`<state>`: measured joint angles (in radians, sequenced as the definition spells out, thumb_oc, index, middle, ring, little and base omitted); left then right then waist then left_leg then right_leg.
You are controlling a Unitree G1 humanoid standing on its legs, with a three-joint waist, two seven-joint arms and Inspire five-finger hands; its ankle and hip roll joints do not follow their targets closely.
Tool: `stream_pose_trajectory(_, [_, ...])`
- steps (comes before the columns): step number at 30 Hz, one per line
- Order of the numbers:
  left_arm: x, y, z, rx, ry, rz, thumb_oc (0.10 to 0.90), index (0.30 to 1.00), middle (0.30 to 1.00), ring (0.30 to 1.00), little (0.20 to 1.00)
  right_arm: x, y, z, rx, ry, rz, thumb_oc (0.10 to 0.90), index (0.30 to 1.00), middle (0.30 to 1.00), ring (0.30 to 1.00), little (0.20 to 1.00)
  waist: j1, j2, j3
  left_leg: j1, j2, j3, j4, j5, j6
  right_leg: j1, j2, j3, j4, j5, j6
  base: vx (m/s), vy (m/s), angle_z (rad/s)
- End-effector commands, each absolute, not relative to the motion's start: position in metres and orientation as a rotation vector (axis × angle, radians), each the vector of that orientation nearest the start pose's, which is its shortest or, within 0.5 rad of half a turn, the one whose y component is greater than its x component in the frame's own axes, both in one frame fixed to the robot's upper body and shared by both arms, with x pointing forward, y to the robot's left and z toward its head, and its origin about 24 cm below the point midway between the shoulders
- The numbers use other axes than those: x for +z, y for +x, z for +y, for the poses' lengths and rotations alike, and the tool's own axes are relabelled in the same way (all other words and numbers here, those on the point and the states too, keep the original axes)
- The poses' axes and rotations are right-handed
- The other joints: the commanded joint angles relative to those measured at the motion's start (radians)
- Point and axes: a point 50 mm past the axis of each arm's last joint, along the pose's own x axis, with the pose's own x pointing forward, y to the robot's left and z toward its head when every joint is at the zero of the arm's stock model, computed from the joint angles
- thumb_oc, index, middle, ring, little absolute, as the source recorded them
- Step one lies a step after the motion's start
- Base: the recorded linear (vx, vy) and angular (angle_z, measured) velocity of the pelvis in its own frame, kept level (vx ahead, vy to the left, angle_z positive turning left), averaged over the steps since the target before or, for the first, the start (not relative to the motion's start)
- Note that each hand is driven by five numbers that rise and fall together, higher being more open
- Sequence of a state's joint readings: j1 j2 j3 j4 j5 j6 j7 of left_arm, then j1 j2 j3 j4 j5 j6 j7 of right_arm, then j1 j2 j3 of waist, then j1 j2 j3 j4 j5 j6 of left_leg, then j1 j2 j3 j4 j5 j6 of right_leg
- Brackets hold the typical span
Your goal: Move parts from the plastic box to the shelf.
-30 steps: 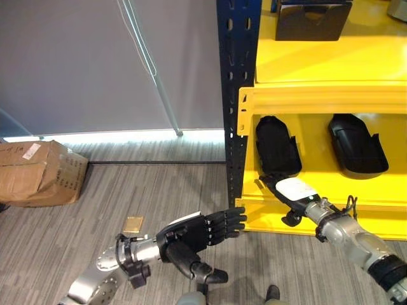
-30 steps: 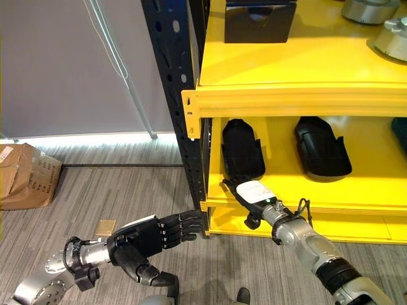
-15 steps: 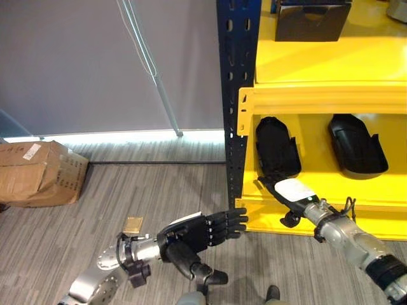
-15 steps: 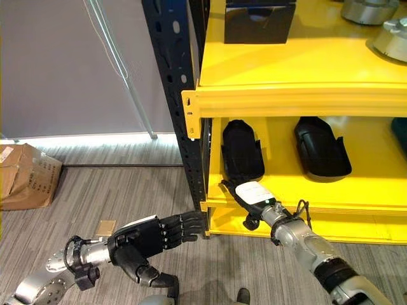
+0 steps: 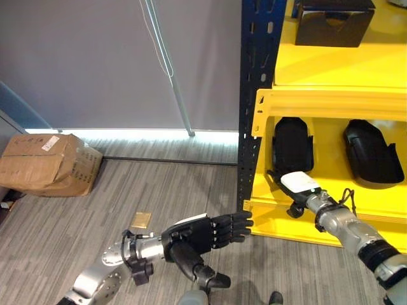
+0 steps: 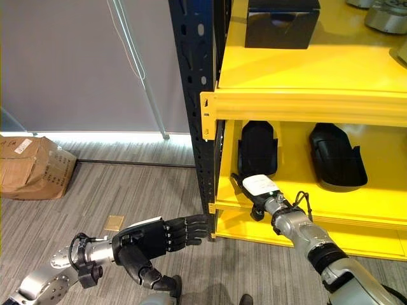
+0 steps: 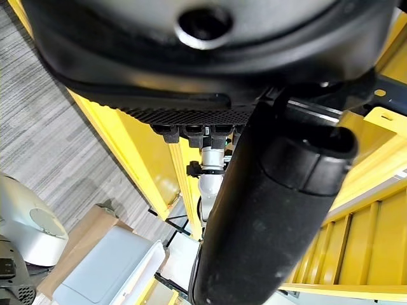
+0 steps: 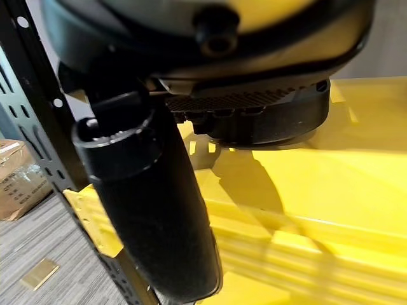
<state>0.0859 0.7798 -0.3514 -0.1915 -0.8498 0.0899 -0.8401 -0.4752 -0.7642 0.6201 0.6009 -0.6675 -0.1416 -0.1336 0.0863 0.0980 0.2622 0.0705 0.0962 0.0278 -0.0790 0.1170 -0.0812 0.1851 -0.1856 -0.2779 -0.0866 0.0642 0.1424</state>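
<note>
A yellow shelf [image 5: 331, 101] on a blue upright [image 5: 254, 95] stands ahead on the right. Two black moulded parts lie on its lower level, one on the left [image 5: 292, 145] and one on the right [image 5: 372, 152]. My right hand [image 5: 300, 184] hovers over the front lip of that level, just in front of the left part. Its fingers are straight and it holds nothing. My left hand [image 5: 197, 236] hangs low over the floor, open and empty. Its fingertips nearly reach the foot of the upright. The right wrist view shows the thumb [image 8: 152, 203] above yellow shelf board [image 8: 305, 184].
A black open-fronted box [image 5: 331, 22] sits on the upper level, with round metal parts [image 6: 385, 16] further right. A cardboard box [image 5: 48, 165] lies on the floor at the left. A small tan tile [image 5: 140, 220] lies on the carpet, and a thin slanted pole [image 5: 168, 70] leans by the wall.
The camera has turned, so the whole scene sits further right. My right hand has slid slightly left along the shelf's lip. My left hand holds its place by the upright.
</note>
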Motion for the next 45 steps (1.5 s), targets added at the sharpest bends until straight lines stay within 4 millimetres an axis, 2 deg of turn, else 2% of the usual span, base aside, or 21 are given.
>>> stream_pose_trajectory(1, [0.085,0.201,0.154,-1.302,-0.212,0.091,0.9,1.0,1.0,1.0,1.0,0.083,0.341,-0.235,0.273,-1.678,-0.11,0.9,1.0,1.0,1.0,1.0,0.022,-0.017,-0.017,-0.018,0.006,0.049,0.122,-0.132,0.023,-0.095,-0.018,0.011,0.203,-0.147,-0.047,0.02,0.004,0.06])
stream_pose_trajectory(11, [0.085,0.199,0.156,-1.297,-0.225,0.087,0.9,1.0,1.0,1.0,1.0,0.083,0.338,-0.23,0.29,-1.681,-0.151,0.9,1.0,1.0,1.0,1.0,0.019,-0.013,-0.01,-0.023,0.004,0.049,0.125,-0.13,0.025,-0.102,-0.021,0.01,0.21,-0.146,-0.048,0.0,0.0,0.0])
stream_pose_trajectory(25, [0.086,0.196,0.161,-1.252,-0.22,0.058,0.9,1.0,1.0,1.0,1.0,0.075,0.305,-0.221,0.348,-1.648,-0.208,0.9,1.0,1.0,1.0,1.0,-0.026,-0.03,-0.003,-0.024,0.012,0.075,0.123,-0.13,0.033,-0.119,-0.017,0.037,0.21,-0.139,-0.039,0.0,-0.001,-0.01])
stream_pose_trajectory(28, [0.086,0.196,0.161,-1.245,-0.216,0.054,0.9,1.0,1.0,1.0,1.0,0.077,0.303,-0.222,0.319,-1.629,-0.236,0.9,1.0,1.0,1.0,1.0,-0.035,-0.032,0.0,-0.023,0.013,0.08,0.123,-0.131,0.034,-0.121,-0.015,0.043,0.21,-0.138,-0.037,-0.02,-0.008,-0.11])
stream_pose_trajectory(34, [0.086,0.195,0.159,-1.237,-0.223,0.045,0.9,1.0,1.0,1.0,1.0,0.084,0.3,-0.225,0.151,-1.614,-0.354,0.9,1.0,1.0,1.0,1.0,-0.044,-0.03,-0.005,-0.018,0.014,0.087,0.122,-0.134,0.034,-0.117,-0.013,0.053,0.204,-0.137,-0.035,0.0,0.0,-0.03])
stream_pose_trajectory(39, [0.087,0.195,0.158,-1.237,-0.232,0.043,0.9,1.0,1.0,1.0,1.0,0.087,0.302,-0.241,0.003,-1.656,-0.37,0.9,1.0,1.0,1.0,1.0,-0.046,-0.023,-0.014,-0.014,0.014,0.093,0.123,-0.138,0.033,-0.114,-0.013,0.058,0.201,-0.138,-0.035,0.0,0.0,0.0])
stream_pose_trajectory(42, [0.089,0.194,0.159,-1.244,-0.235,0.045,0.9,1.0,1.0,1.0,1.0,0.088,0.303,-0.25,-0.031,-1.661,-0.366,0.9,1.0,1.0,1.0,1.0,-0.042,-0.02,-0.018,-0.014,0.013,0.092,0.124,-0.14,0.032,-0.112,-0.013,0.056,0.199,-0.139,-0.034,0.0,0.0,0.0])
stream_pose_trajectory(45, [0.089,0.195,0.159,-1.25,-0.235,0.046,0.9,1.0,1.0,1.0,1.0,0.091,0.306,-0.249,-0.028,-1.643,-0.401,0.9,1.0,1.0,1.0,1.0,-0.04,-0.018,-0.018,-0.015,0.013,0.091,0.123,-0.14,0.032,-0.113,-0.013,0.055,0.2,-0.141,-0.036,0.0,0.0,0.0])
